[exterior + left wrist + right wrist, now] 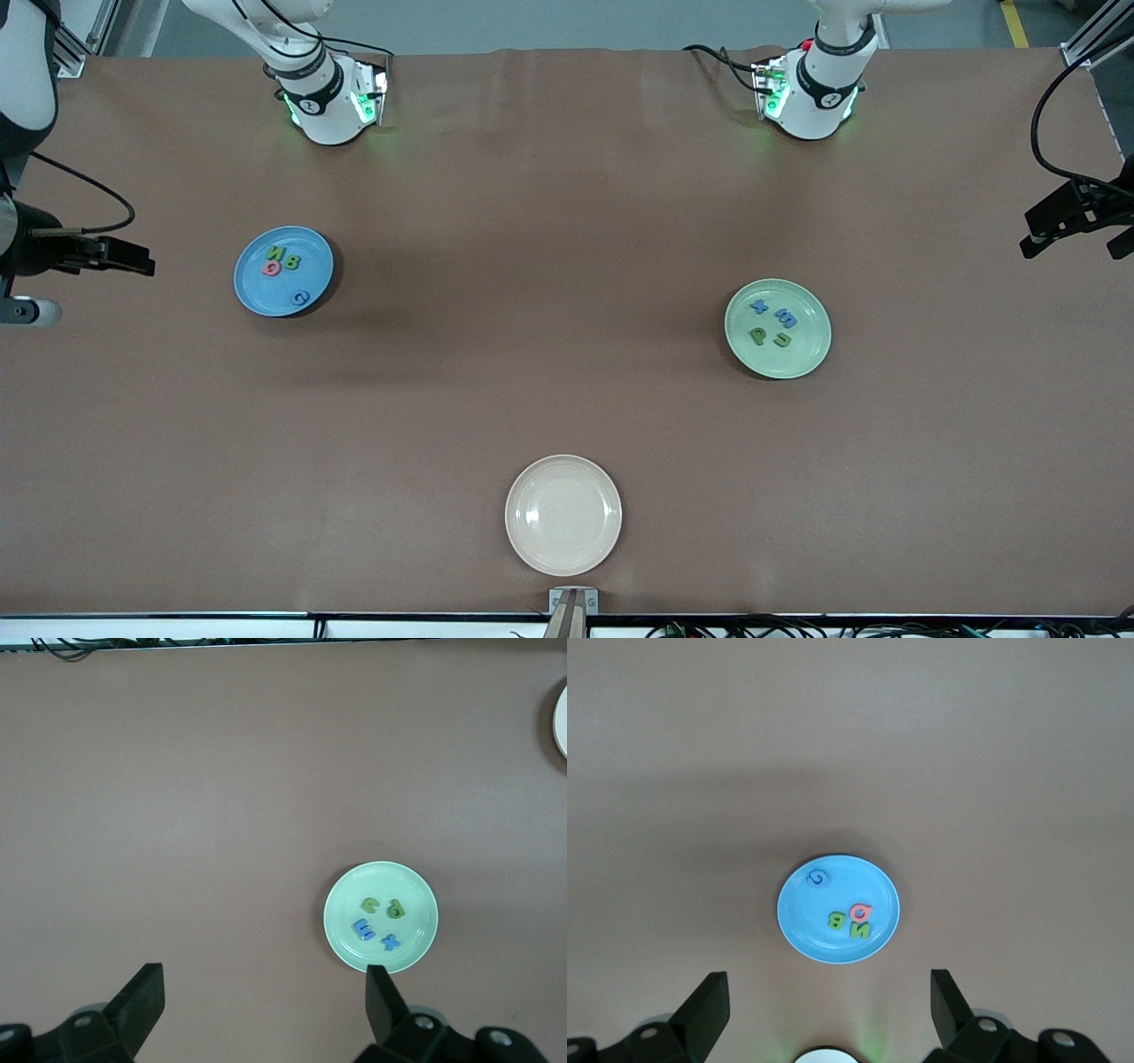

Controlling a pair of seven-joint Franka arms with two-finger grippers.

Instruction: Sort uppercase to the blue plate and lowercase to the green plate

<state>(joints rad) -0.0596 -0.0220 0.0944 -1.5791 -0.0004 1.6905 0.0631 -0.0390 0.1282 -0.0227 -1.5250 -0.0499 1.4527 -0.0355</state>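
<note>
The blue plate (283,271) lies toward the right arm's end of the table, the green plate (778,329) toward the left arm's end, slightly nearer the front camera. The cream-white plate (563,515) sits between them, nearest the camera, well apart from both. In the blue plate lie the N (276,252), B (292,261), Q (272,267) and G (300,298). In the green plate lie the cross-shaped piece (759,307), m (786,319), p (757,335) and u (783,339).

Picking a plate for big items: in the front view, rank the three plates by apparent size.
1. Cream plate, though it lies nearest the camera, so unsure.
2. Green plate, close to it.
3. Blue plate, smallest.
</note>
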